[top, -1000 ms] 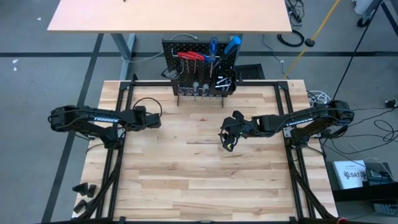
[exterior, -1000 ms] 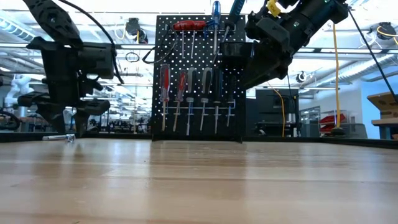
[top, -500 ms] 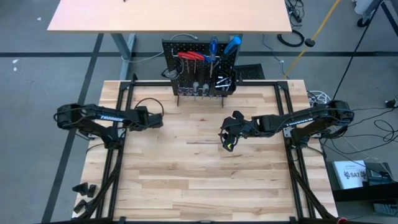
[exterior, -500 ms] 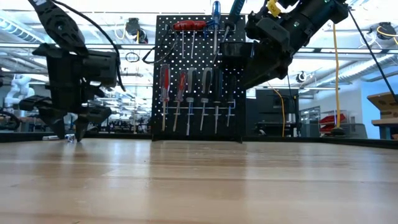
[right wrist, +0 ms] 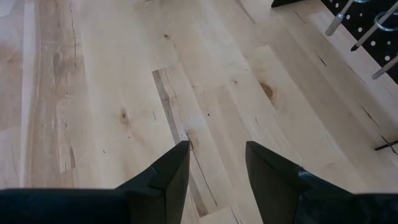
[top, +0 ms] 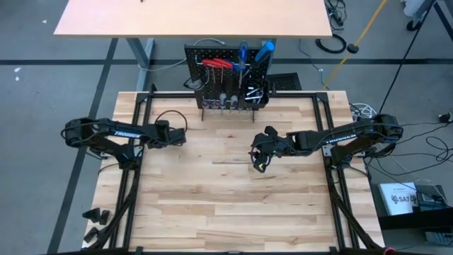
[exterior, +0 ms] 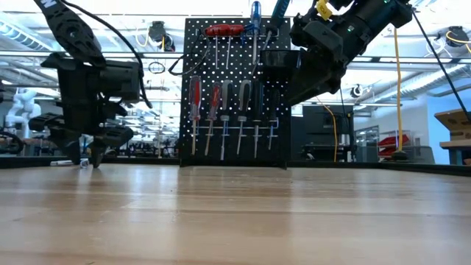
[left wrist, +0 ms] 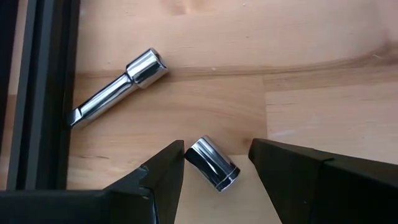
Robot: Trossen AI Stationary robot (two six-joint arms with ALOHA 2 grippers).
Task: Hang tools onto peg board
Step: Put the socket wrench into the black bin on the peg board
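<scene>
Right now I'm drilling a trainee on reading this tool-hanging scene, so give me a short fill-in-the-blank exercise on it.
1. The left hand has its fingers on either side of a short silver ____ lying on the table.
2. Beside it lies a longer silver extension bar, close to the black ____ at the table's edge.
3. The right hand is open and holds ____.
4. On the peg board, the hex keys have ____ handles.

Missing words: socket; rail; nothing; red
</scene>
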